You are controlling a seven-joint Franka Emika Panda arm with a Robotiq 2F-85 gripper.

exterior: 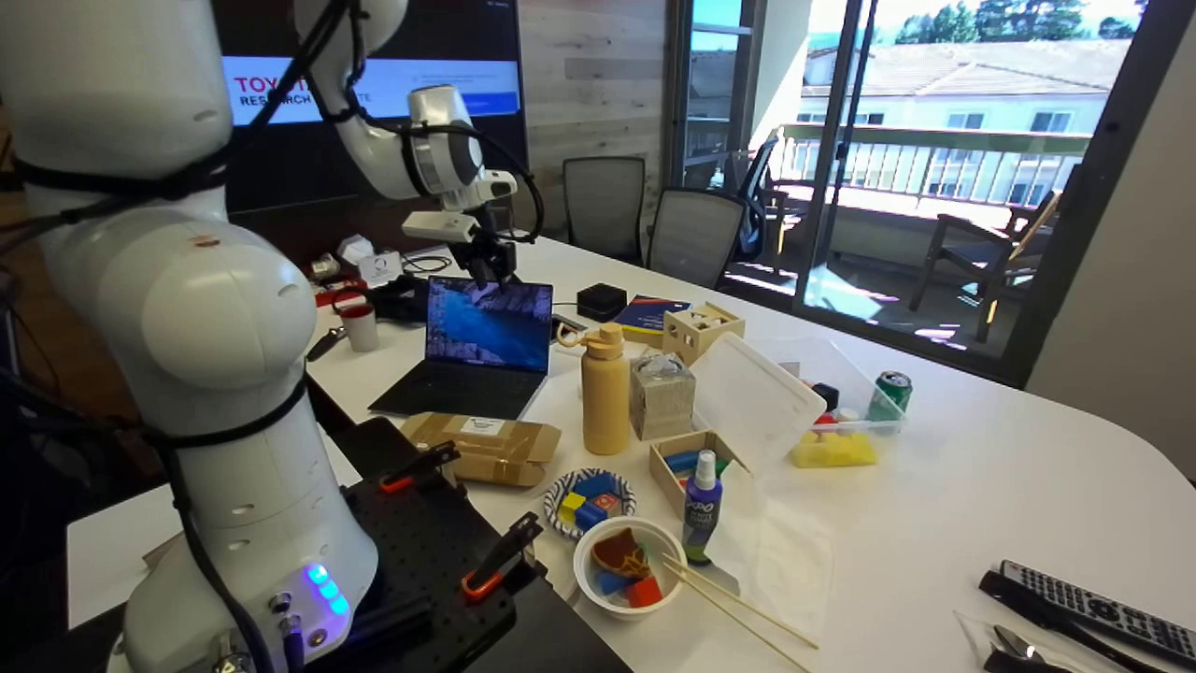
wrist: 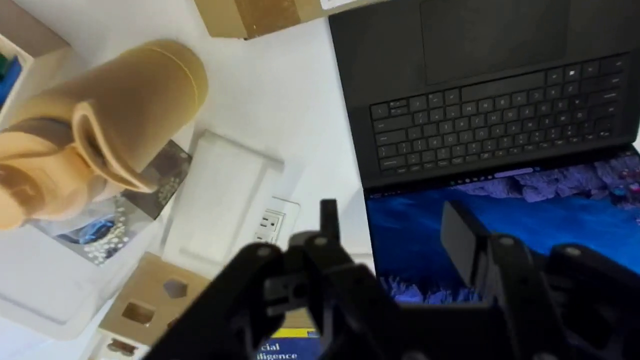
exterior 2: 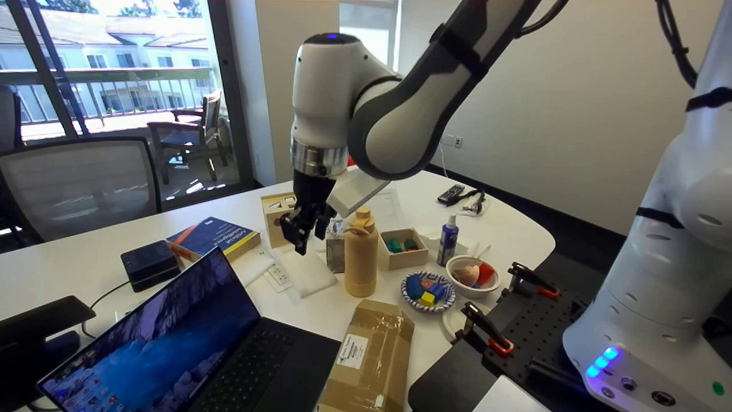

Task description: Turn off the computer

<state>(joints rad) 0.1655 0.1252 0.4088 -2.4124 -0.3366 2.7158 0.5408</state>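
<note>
Laptop (exterior: 476, 360) sits on the counter (exterior: 934, 505), its screen (exterior: 491, 322) raised and lit; my claw (wrist: 392, 225), empty, holds its fingers (wrist: 457, 245) apart. Since one appears over the screen, dropping straight down could knock it backward or miss the keyboard (wrist: 495, 122).

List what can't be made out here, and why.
Keyboard: legends too small and blurred in the wrist view to tell which key, if any, means power.
Laptop screen: part hidden behind the gripper in the wrist view.
Package label: print too small in both exterior views, cut off by the top edge in the wrist view.
Remote control: button markings too small in both exterior views.
</note>
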